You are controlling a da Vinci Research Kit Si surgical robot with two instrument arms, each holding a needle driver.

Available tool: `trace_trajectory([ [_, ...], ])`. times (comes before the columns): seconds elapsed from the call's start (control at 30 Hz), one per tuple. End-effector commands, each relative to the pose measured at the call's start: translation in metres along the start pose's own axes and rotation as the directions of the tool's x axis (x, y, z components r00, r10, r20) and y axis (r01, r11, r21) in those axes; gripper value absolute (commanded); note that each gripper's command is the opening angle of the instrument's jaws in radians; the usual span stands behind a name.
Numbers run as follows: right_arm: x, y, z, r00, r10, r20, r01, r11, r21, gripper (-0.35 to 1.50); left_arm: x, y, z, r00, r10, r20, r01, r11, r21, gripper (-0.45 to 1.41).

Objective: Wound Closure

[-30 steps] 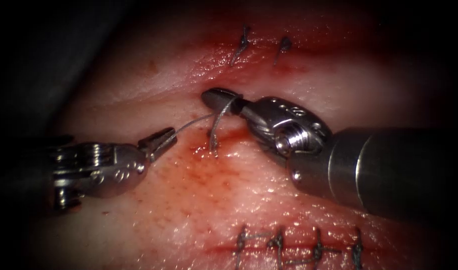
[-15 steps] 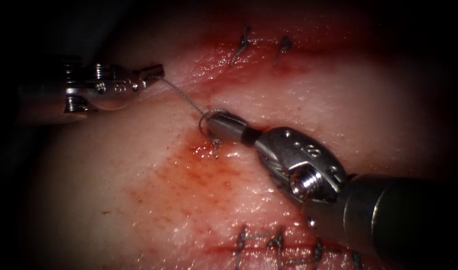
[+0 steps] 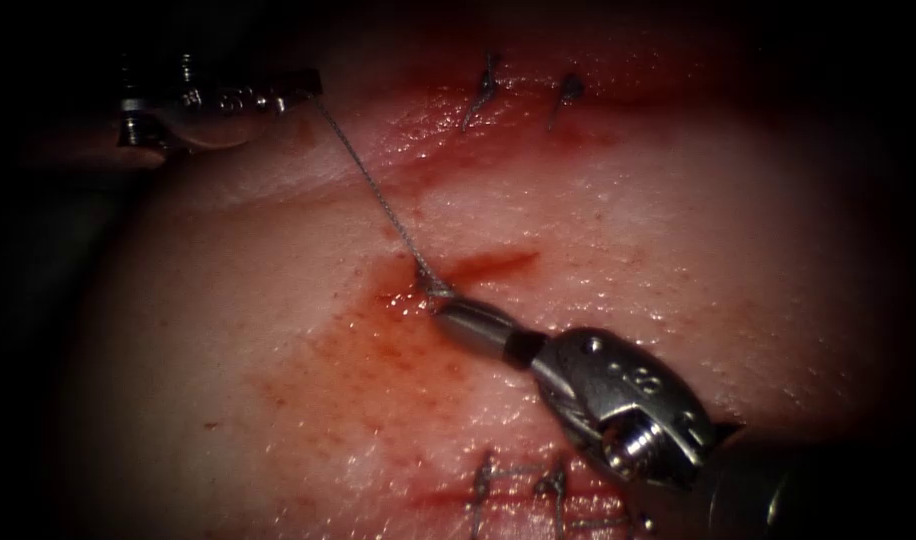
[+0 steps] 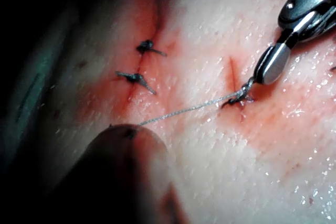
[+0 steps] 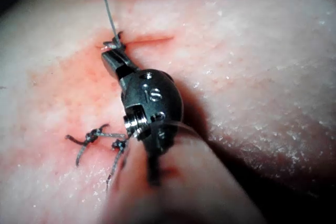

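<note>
The left gripper [image 3: 303,85], clamped on the thread [image 3: 373,190], holds the strand taut up and to the left across the tissue [image 3: 628,230]. The right gripper [image 3: 448,312], its jaws together on the thread's short end, sits at the knot [image 3: 433,288] beside the small cut [image 3: 488,264]. Red fluid [image 3: 398,350] stains the surface. Finished stitches [image 3: 523,95] lie above. No needle is held.
</note>
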Motion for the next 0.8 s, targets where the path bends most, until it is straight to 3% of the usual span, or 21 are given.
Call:
trace_trajectory([
  [0.03,-0.0011,-0.0009,0.0003,1.000,0.000,0.002,0.000,1.000,0.006,-0.35,0.0004,-0.0003,0.0008,1.000,-0.008,-0.004,0.008,1.000,0.009,-0.45],
  [0.33,-0.0019,-0.0006,0.0003,1.000,0.003,0.005,-0.003,1.000,0.007,-0.35,0.0005,-0.0042,0.0036,0.999,-0.044,-0.017,0.046,0.996,0.071,-0.45],
  [0.8,-0.0063,-0.0015,-0.0009,0.993,0.055,0.103,-0.051,0.998,-0.046,-0.35,-0.0023,-0.0088,0.0101,0.998,-0.059,-0.020,0.061,0.991,0.120,-0.45],
])
